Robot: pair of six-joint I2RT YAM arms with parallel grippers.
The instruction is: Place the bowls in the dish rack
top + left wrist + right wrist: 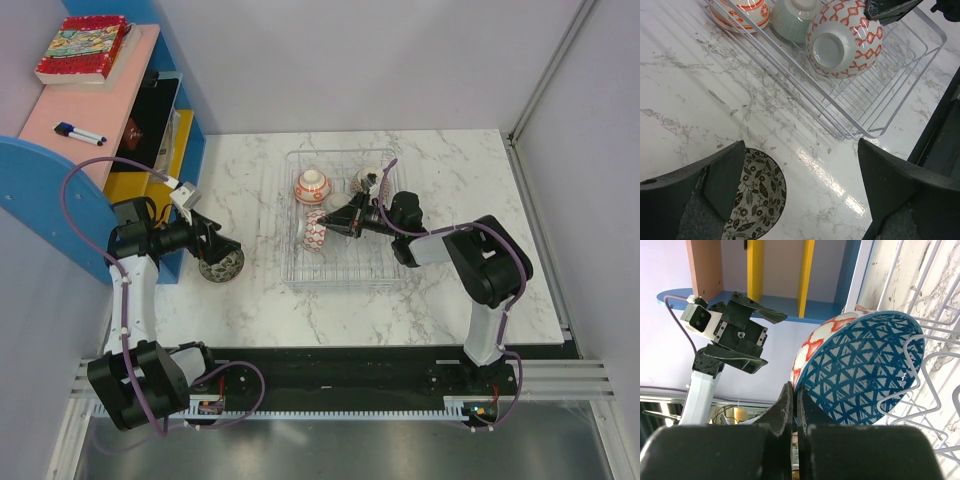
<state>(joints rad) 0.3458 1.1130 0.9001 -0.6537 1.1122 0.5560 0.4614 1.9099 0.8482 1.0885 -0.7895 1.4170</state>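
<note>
The dish rack (345, 262), a silver wire basket, sits mid-table; it also shows in the left wrist view (880, 100). Inside it are an orange-striped bowl (312, 185) and a pale green bowl (365, 180). My right gripper (338, 222) is shut on the rim of a bowl, red-patterned outside (315, 234) and blue-triangled inside (860, 370), and holds it tilted on edge in the rack. My right gripper's jaws (796, 400) pinch that rim. A black floral bowl (222, 263) stands on the table left of the rack. My left gripper (214, 250) hovers over it, open (801, 150); the bowl (757, 197) is beside the left finger.
A blue and pink shelf unit (100, 110) stands at the table's left edge, close behind my left arm, with a book (85, 48) and a marker (80, 133) on top. Walls enclose the back and right.
</note>
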